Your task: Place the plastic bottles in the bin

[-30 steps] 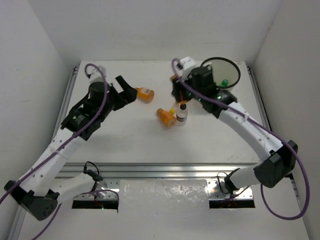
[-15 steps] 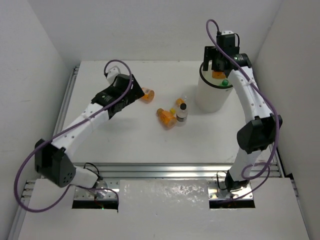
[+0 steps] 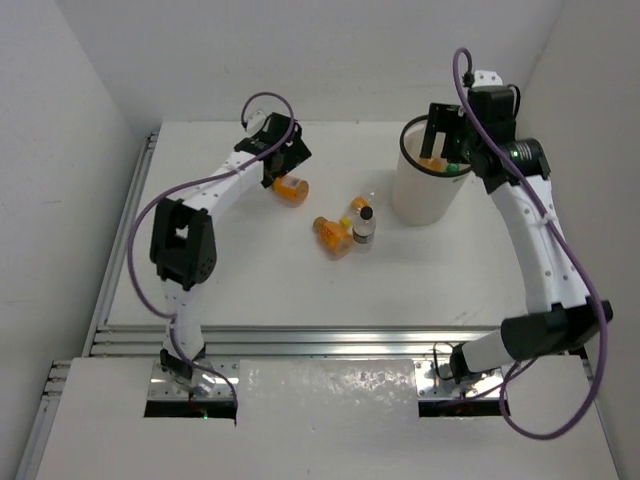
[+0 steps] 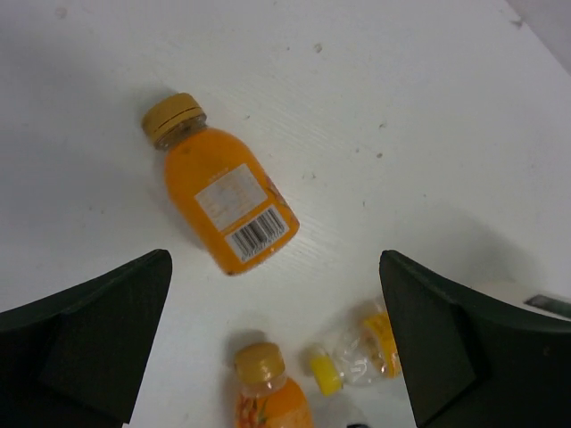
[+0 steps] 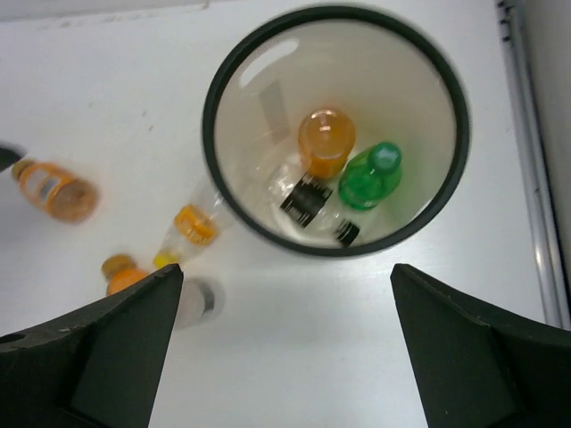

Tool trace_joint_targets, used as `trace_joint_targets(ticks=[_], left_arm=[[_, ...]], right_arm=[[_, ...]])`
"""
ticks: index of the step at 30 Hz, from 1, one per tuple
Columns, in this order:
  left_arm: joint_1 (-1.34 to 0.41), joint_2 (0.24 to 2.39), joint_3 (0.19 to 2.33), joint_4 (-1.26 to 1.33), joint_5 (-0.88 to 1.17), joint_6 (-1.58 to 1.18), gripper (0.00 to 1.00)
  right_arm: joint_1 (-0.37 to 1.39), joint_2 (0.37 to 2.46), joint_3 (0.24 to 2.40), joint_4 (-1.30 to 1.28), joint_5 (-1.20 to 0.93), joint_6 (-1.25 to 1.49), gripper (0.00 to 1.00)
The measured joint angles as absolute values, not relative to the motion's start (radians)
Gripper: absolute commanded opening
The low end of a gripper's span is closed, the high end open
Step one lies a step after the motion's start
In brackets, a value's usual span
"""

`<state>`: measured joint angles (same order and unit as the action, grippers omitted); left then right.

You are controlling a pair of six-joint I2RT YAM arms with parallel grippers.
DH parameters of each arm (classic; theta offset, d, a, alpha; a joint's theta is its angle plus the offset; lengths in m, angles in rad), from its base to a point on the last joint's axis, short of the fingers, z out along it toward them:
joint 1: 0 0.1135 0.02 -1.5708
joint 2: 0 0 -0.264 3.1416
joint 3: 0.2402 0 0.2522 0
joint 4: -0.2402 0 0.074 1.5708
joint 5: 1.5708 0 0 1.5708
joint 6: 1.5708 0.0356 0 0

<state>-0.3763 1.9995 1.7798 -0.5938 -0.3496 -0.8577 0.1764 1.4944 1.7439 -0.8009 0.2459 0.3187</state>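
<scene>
Left wrist view is filled by an orange bottle [image 4: 223, 207] lying on its side on the table [image 4: 401, 89] below the wide-spread, empty left gripper [image 4: 275, 267], and it could be rolled out of reach if its round body is struck by one finger first.

Robot lab test cell: plain white walls [image 3: 70, 100], white table [image 3: 260, 290], aluminium rails [image 3: 300, 340], purple cables [image 3: 459, 70].

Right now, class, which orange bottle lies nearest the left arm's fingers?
The orange bottle with the barcode label, lying alone on its side just ahead of the left fingers; the others are nearer or inside the bin.
</scene>
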Motion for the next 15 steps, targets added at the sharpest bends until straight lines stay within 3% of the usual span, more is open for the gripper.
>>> trace_joint_targets(ticks=[5, 9, 11, 13, 15], left_arm=[[-0.370, 2.242, 1.968, -0.643, -0.318, -0.900, 0.99], [-0.368, 2.334, 1.989, -0.651, -0.274, -0.937, 0.87], [-0.366, 2.352, 1.986, -0.666, -0.264, -0.957, 0.60], [-0.362, 2.349, 1.943, -0.649, -0.258, -0.961, 0.44], [-0.356, 2.320, 1.874, -0.590, -0.245, -0.960, 0.07]], right_arm=[[0.222, 1.378, 1.562, -0.738, 0.175, 0.324, 0.99], [0.264, 1.363, 1.460, -0.721, 0.145, 0.322, 0.99], [0.281, 1.363, 1.432, -0.717, 0.139, 0.321, 0.99], [0.297, 1.362, 1.418, -0.710, 0.132, 0.321, 0.99], [0.312, 1.358, 1.410, -0.698, 0.123, 0.321, 0.99]])
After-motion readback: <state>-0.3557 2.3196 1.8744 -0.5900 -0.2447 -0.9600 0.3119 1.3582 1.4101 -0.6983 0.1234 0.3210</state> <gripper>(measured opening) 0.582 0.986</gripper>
